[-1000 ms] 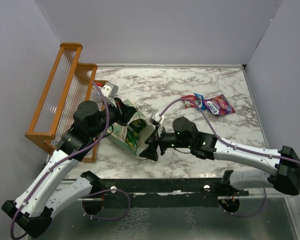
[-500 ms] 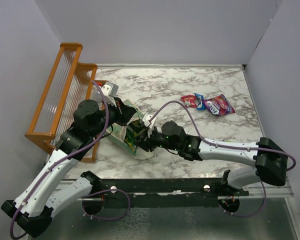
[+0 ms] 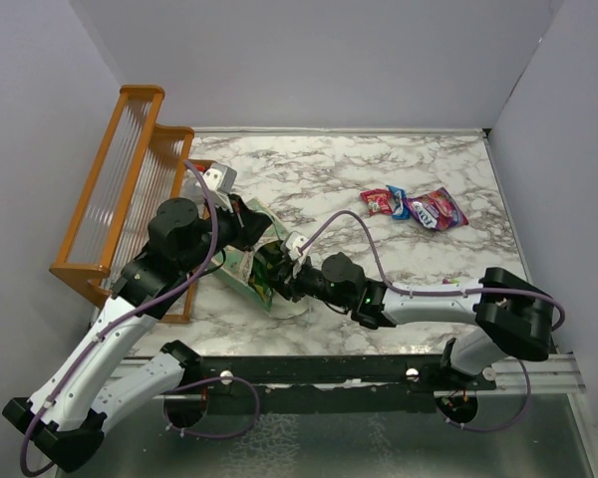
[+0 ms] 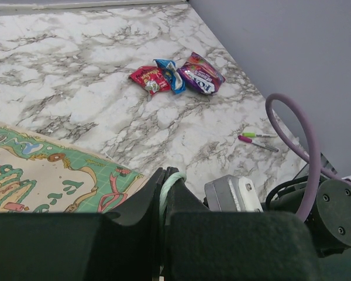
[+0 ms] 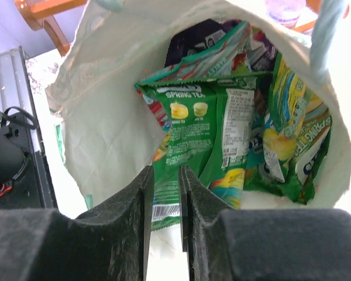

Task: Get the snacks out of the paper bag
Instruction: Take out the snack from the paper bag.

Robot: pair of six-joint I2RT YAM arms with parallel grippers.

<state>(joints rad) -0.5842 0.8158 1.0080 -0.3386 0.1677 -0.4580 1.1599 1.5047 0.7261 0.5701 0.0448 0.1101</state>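
The paper bag (image 3: 241,267) lies tipped on the tabletop (image 3: 379,159), beside the orange rack (image 3: 120,189). The left fingers (image 4: 164,173) pinch its pale handle (image 4: 164,190). The right fingers (image 5: 164,178), inside its mouth, are almost closed on a green packet (image 5: 184,134) among other snacks. Three packets (image 3: 414,206) lie close together.

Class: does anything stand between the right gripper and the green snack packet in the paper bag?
Nothing visible does. The right gripper sits at the open mouth of the paper bag, and the green snack packet lies directly ahead of its fingertips, foremost among the packets and uncovered.
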